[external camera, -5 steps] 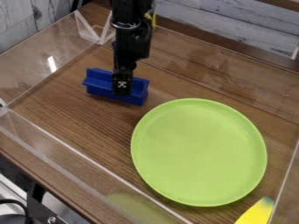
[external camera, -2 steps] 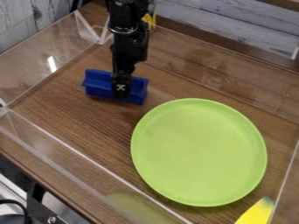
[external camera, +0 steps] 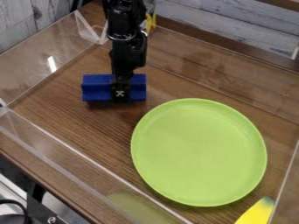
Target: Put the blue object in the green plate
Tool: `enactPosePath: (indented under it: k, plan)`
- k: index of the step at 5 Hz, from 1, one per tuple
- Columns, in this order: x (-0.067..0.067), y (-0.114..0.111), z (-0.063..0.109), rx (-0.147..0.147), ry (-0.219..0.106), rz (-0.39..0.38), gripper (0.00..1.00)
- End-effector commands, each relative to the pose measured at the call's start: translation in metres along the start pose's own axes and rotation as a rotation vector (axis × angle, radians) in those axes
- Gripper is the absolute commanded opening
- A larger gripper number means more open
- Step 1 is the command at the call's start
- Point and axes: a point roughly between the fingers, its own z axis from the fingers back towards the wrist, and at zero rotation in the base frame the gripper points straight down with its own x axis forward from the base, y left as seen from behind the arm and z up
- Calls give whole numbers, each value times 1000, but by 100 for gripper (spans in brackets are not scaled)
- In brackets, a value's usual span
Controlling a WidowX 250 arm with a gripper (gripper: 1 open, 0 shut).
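My gripper (external camera: 121, 85) points straight down over the blue object (external camera: 114, 88), jaws closed on it. Block sits on the wood table (external camera: 70, 122), up-left of the green plate (external camera: 198, 151), not touching it. Risk as I judge it: an off-centre grip could twist or squirt the ridged block sideways. Clear walls (external camera: 47, 61) ring the workspace; yellow item (external camera: 260, 213) at the lower right corner, off my path.
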Motion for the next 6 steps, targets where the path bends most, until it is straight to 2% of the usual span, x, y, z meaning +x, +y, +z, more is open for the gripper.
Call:
enactPosePath:
  k: [1,6]
  plan:
    - [-1,8,4,28,-13,14,0]
    - [7,4,16,26,-15,33,0]
